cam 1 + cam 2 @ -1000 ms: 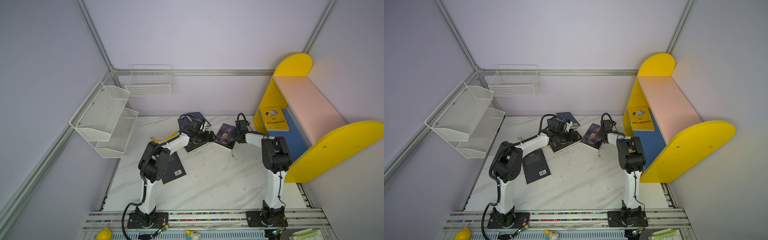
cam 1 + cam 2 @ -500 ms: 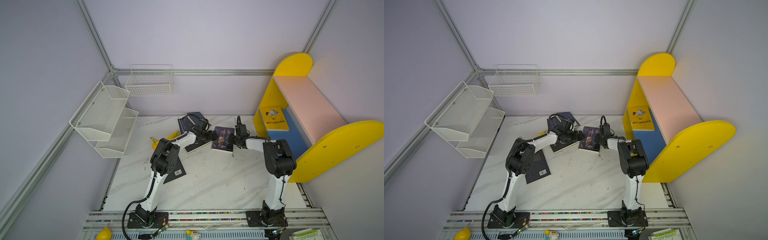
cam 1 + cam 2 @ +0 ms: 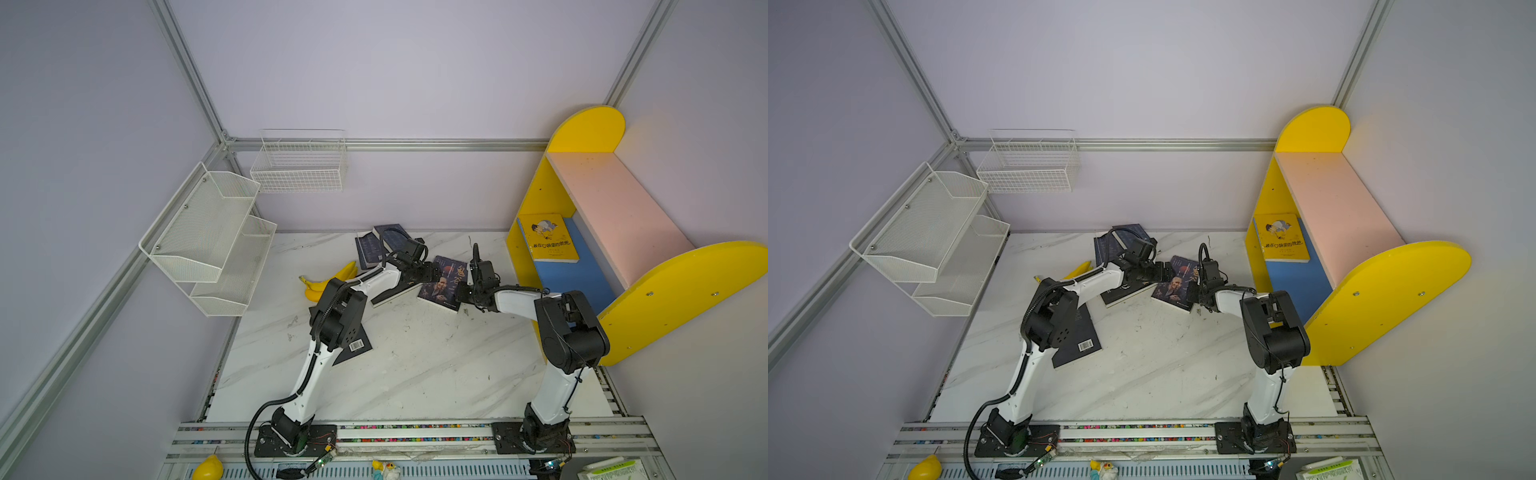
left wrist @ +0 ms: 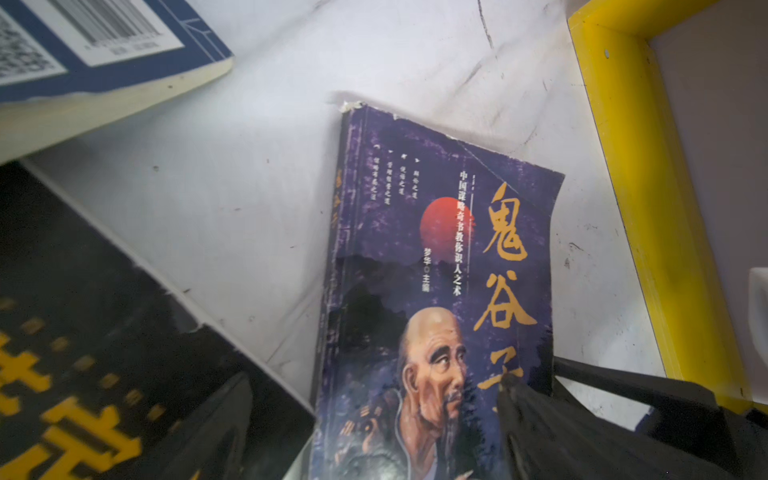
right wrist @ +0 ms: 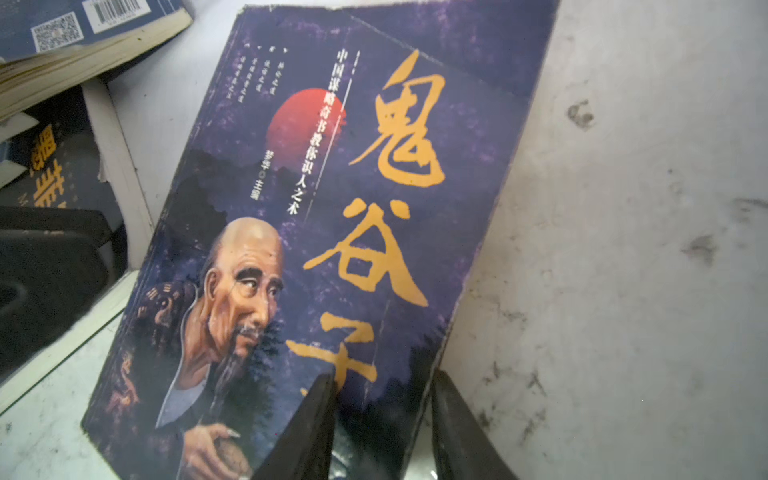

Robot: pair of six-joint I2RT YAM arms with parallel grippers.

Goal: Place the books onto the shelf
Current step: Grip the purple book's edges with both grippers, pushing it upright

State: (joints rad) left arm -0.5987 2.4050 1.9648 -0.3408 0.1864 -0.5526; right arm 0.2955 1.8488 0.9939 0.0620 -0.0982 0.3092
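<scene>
Our right claw [image 5: 382, 374] sits at the lower right corner of the purple book [image 3: 442, 282], with one finger [image 5: 307, 428] on the cover by the last title character and its mate against the page edge. We cannot tell whether they are pinching yet or only bracketing the corner. A second ago this claw stood wider, up at the book's upper right side. It has since moved level along the edge and narrowed, and the book has swung from a skewed lie to nearly square with the frame. Our left claw [image 3: 424, 273], at the book's left edge, has stayed spread wide and holds nothing. We judge that the pick-up of this book is beginning, with the carry to the shelf [image 3: 685, 291] at the right of the frame still to come. Only the yellow book [image 3: 546, 237] lies there so far, flat on the blue lower board [image 3: 573, 286]. The purple book rests on the desk [image 3: 415, 374] just right of centre in both top views, near the shelf but apart from it, with the black book [image 4: 83, 374] and the navy books [image 3: 380, 249] to its left. It is a worn paperback with a dark purple cover, an orange brush title running down one side, a red disc and a painted bald, bearded old man. The spine is scuffed, the corners are frayed and a crease crosses one corner.
</scene>
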